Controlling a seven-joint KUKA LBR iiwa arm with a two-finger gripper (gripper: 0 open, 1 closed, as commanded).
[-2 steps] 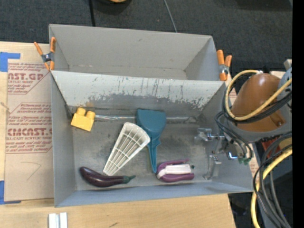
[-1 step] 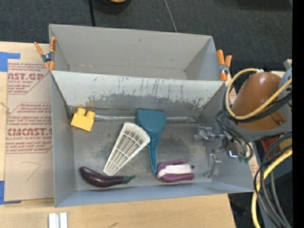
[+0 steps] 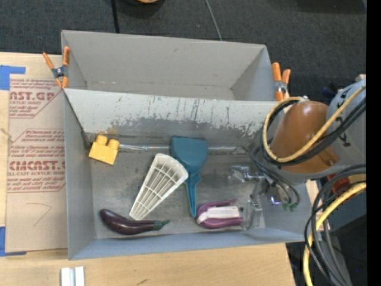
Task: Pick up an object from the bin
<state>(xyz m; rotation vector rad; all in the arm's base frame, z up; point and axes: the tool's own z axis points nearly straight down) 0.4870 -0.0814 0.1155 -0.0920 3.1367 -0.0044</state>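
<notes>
While gripper (image 3: 255, 202) hangs low in near-right corner of grey metal bin (image 3: 77, 159), just beside purple-and-white oblong plastic toy (image 3: 220, 215), step appears approach-to-grasp. Spread or pressed together: cannot tell. Next move likely calls for centring over toy, clear of teal plastic scoop (image 3: 190, 159).

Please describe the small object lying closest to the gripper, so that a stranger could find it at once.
In the grey bin, look along the floor's lower edge in the camera view, beside the gripper. The short, rounded purple-and-white object lies there. Unlike the dark, long eggplant to its left, it carries a white stripe.
</notes>
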